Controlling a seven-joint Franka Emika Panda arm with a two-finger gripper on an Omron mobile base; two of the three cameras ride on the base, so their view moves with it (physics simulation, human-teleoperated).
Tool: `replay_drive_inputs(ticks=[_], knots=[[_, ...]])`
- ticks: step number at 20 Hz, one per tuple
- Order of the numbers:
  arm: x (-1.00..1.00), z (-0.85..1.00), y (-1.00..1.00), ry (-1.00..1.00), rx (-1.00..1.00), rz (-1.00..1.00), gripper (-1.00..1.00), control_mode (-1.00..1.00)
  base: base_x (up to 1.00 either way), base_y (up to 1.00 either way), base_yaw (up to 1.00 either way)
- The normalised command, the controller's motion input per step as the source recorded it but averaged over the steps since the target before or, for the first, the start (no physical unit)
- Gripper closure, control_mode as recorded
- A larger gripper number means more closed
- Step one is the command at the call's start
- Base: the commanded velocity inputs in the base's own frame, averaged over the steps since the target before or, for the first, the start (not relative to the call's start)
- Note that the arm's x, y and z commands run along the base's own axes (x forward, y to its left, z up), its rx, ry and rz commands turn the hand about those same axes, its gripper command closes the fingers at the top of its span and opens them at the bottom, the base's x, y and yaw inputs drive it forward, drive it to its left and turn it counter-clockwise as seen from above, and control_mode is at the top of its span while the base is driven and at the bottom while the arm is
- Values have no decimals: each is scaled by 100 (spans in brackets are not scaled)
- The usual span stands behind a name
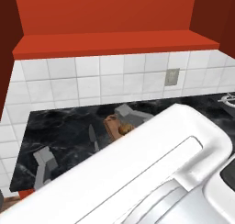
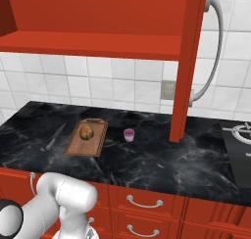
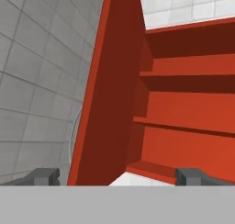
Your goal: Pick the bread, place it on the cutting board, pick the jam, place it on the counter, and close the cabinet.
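1. Gripper (image 3: 117,176) spread wide and holding nothing, its tips straddling the edge of the open cabinet (image 3: 108,94) door.
2. Bread (image 2: 86,132) sits on the cutting board (image 2: 93,144); jam (image 2: 129,134) stands just beside it on the counter (image 2: 157,159).
3. Closing remains, I judge: press one finger flat against the door's outer face and sweep steadily toward the shelves.

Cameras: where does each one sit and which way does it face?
Left base view: behind the arm, looking down at the counter, the arm covering part of the board.
Right base view: behind the arm, over counter, bread on board, jam, open cabinet.
Hand view: looks at the cabinet door's edge between the fingertips.
Both base views share counter and board.
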Motion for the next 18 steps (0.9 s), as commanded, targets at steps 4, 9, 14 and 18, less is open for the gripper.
replay_drive_inputs(ticks=[4,9,14,18], knots=[[0,-3,21,6,0,3,-100,-100,0,0,0],[0,-1,22,6,0,3,-100,-100,0,0,0],[1,-3,30,6,0,1,-100,-100,0,0,0],[1,-14,33,3,-1,0,-100,-100,0,0,0]])
